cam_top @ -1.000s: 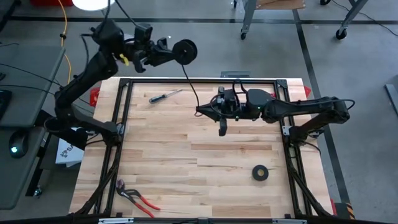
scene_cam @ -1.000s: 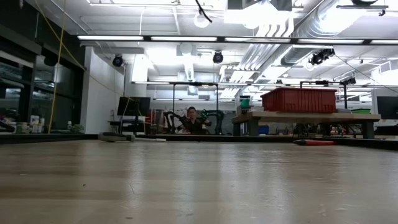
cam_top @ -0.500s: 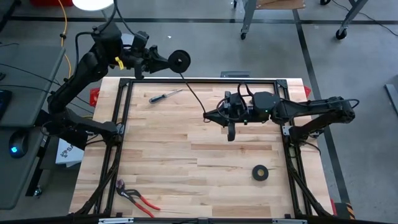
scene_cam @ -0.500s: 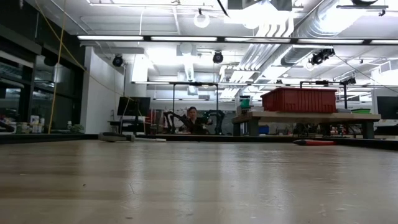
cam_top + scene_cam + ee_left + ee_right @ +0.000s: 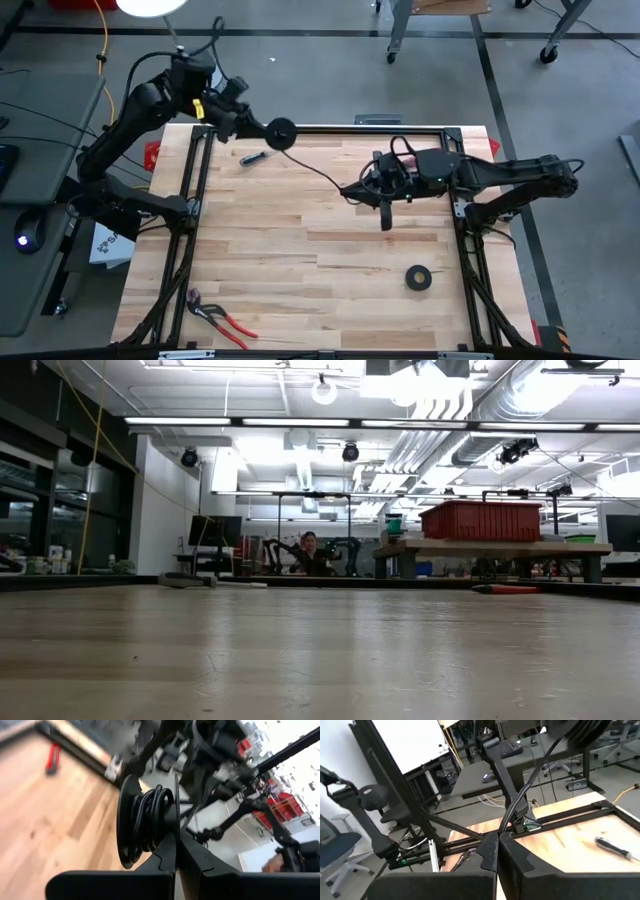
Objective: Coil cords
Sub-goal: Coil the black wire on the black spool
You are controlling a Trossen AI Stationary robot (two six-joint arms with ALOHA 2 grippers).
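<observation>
A thin black cord (image 5: 313, 166) is partly wound on a black spool (image 5: 281, 131) held above the table's far left. Its free stretch slants across the table to my right gripper (image 5: 347, 190), which is shut on it over the table's middle. My left gripper (image 5: 267, 129) is shut on the spool. In the left wrist view the wound loops (image 5: 150, 815) lie between the spool's two discs. In the right wrist view the cord (image 5: 530, 785) rises from the fingertips toward the spool. The low view shows neither arm. My left gripper pinches the edge of the spool's thin disc (image 5: 176, 820) between its two fingers, which point about level toward the table's right. The spool is lifted clear of the table, its axle roughly upright. My right gripper pinches the cord's free stretch (image 5: 506, 826) between its two fingertips, coming level from the table's right. The cord runs on nearly straight to the spool, clear of the table.
A screwdriver (image 5: 253, 157) lies on the wood just below the spool. A black tape roll (image 5: 418, 278) sits near the right, red-handled pliers (image 5: 220, 317) at the near left. A black metal frame (image 5: 330, 128) borders the table. A yellow cable (image 5: 101, 40) hangs beyond the far left corner.
My left gripper has come down and toward the table's near edge with the spool. It has moved from beyond the far frame to just over it. My right gripper has drawn toward the table's right edge, still shut on the cord.
</observation>
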